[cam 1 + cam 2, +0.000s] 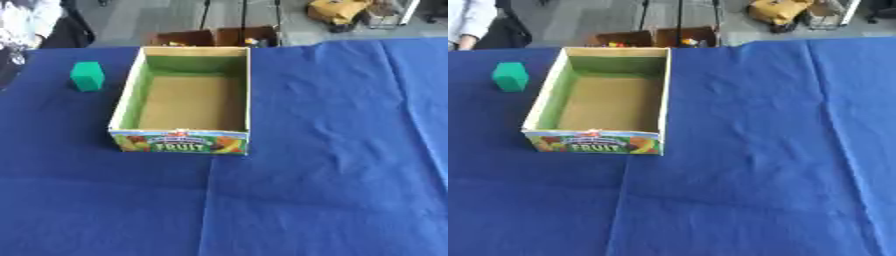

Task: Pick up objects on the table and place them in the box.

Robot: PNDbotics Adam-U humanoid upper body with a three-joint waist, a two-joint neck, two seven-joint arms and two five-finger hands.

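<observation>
A small green block [87, 76] stands on the blue tablecloth, just left of the box and apart from it. The box [186, 142] is an open cardboard fruit carton with green inner walls and a brown floor; nothing lies inside it. Its printed front panel reads "FRUIT". Neither of my hands shows in either view.
The blue cloth [332, 150] covers the whole table, with wide free room right of and in front of the box. Beyond the far edge sits a brown carton [214, 36] with small items, and a yellow bag [337, 10] on the floor.
</observation>
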